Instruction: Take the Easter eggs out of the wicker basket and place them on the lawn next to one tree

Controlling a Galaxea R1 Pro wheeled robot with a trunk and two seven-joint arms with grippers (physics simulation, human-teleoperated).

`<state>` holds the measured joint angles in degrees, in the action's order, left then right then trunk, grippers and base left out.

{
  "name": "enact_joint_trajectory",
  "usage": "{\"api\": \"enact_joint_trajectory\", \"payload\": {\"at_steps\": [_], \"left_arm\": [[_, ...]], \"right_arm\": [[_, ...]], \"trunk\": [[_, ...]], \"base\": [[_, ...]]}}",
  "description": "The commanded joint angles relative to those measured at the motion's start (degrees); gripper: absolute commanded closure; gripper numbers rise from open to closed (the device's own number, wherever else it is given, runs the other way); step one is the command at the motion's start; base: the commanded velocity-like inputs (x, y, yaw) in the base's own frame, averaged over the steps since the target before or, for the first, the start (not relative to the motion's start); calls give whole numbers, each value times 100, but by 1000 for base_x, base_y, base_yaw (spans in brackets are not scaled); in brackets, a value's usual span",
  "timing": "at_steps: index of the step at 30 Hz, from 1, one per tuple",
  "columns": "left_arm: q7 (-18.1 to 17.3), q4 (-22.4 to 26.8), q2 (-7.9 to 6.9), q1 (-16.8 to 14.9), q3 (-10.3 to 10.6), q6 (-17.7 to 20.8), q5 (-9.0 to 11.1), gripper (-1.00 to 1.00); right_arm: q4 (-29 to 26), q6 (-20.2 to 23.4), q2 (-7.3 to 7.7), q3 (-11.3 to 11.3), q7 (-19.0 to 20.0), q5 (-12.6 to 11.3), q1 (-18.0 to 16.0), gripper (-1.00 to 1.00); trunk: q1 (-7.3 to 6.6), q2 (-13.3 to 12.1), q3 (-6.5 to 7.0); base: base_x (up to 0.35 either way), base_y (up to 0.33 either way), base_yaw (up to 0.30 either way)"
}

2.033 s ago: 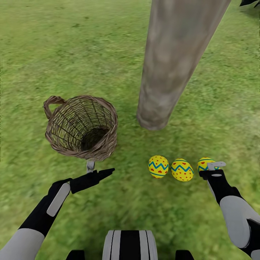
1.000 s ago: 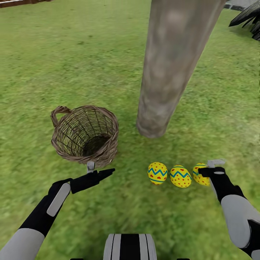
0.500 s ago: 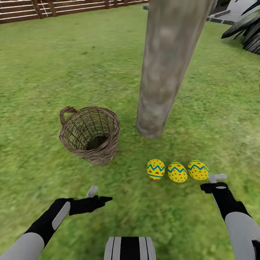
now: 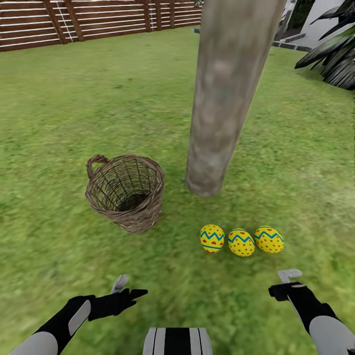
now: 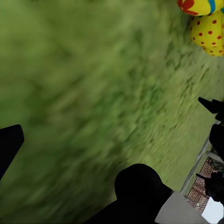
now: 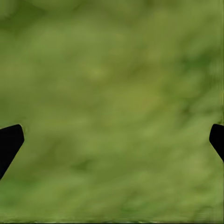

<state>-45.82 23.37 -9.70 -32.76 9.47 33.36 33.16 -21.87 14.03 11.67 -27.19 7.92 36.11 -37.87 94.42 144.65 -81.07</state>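
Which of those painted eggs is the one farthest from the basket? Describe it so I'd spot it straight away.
Find the thick grey-brown tree trunk rising from the lawn. Near its foot, three yellow eggs lie in a row. Yours is the end egg on the side away from the wicker basket, the egg closest to the right gripper.

Open-weave wicker basket (image 4: 125, 197) – glossy eggs (image 4: 241, 241), smooth mottled trunk (image 4: 224, 98).

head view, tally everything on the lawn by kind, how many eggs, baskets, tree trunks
Easter eggs: 3, at and, in a row on the lawn near the trunk
wicker basket: 1, nothing seen inside
tree trunk: 1
Total: 5
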Motion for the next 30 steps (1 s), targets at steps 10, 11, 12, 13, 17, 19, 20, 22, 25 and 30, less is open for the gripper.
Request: {"api": "enact_joint_trajectory", "payload": {"at_steps": [10, 11, 12, 13, 17, 19, 20, 22, 25, 30], "left_arm": [[11, -9, -5, -2, 25, 47, 50, -100], [11, -13, -5, -2, 23, 47, 50, -100], [11, -14, -5, -2, 25, 48, 50, -100], [11, -15, -5, -2, 26, 48, 50, -100], [12, -16, -5, -2, 25, 48, 50, -100], [12, -17, -5, -2, 23, 48, 48, -100], [13, -17, -5, -2, 25, 48, 49, -100], [19, -17, -5, -2, 25, 48, 48, -100], [20, -18, -5, -2, 23, 48, 43, -100], [28, -62, -5, -2, 28, 48, 41, -100]], "right_arm": [[745, 21, -281, 99, 32, 472, -1, -100], [826, 21, -305, 99, 25, 562, -1, -100], [870, 18, -321, 100, 20, 625, -1, -100], [899, 17, -331, 100, 16, 684, -1, -100], [941, 13, -347, 100, 1, 800, -2, -100], [949, 12, -352, 100, -2, 811, -2, -100], [948, 12, -354, 100, -3, 814, -2, -100], [948, 12, -352, 100, -6, 818, -1, -100], [949, 12, -355, 100, -4, 818, -1, -100], [955, 12, -357, 100, 1, 819, -1, -100]], "trunk": [[-27, -12, 219], [-29, -13, 241], [-32, -15, 263], [-34, -16, 285], [-45, -21, 374], [-50, -24, 418], [-52, -25, 440], [-58, -28, 485], [-65, -32, 551], [-78, -39, 662]], "base": [[0, 0, 0], [0, 0, 0], [0, 0, 0], [0, 0, 0], [0, 0, 0], [0, 0, 0], [0, 0, 0], [0, 0, 0], [0, 0, 0], [0, 0, 0]]}}
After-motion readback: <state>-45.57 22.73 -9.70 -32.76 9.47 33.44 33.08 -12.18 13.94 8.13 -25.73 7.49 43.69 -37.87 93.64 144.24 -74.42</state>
